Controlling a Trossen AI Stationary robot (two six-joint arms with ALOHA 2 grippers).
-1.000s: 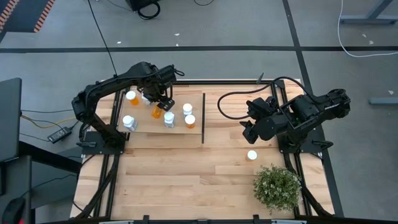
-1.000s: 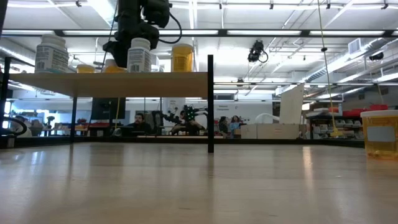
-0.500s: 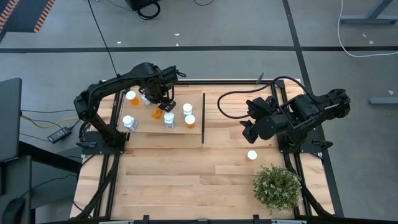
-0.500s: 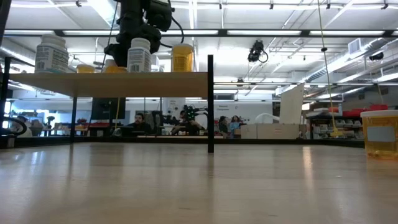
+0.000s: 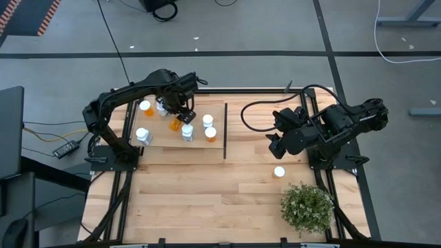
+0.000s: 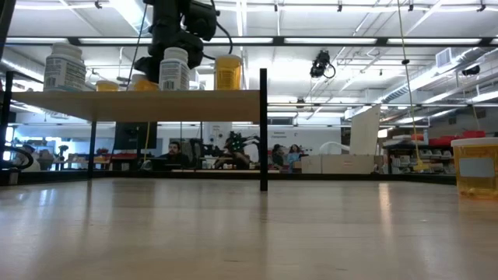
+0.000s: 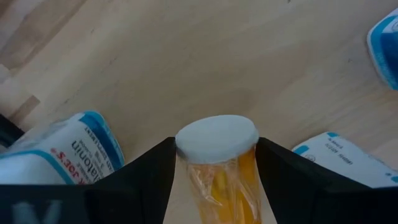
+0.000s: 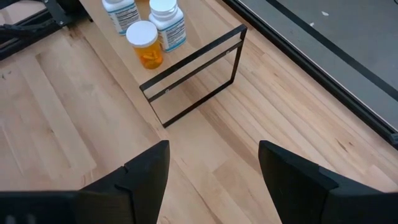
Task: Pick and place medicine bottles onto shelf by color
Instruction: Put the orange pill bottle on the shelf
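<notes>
One orange bottle (image 7: 219,168) with a white cap sits clasped between the two dark fingers of the left gripper (image 5: 180,115), over the middle of the shelf (image 5: 158,146), tilted rather than upright in the high view. Around it on the shelf stand other bottles: an orange one (image 5: 146,107) at the far left, a white one (image 5: 142,135) at the near left corner, a white one (image 5: 187,131) just right of the held bottle, and a white one (image 5: 207,121) with an orange one (image 5: 211,133) next to the black divider (image 5: 225,131) at the shelf's right edge. In the left wrist view, white labelled bottles (image 7: 59,146) flank the held one on both sides. To the right of the shelf, one more bottle (image 5: 279,172) stands on the table (image 5: 207,200), near the potted plant (image 5: 307,209). Above it, the right gripper (image 8: 211,168) hangs with its fingers spread and holding nothing.
</notes>
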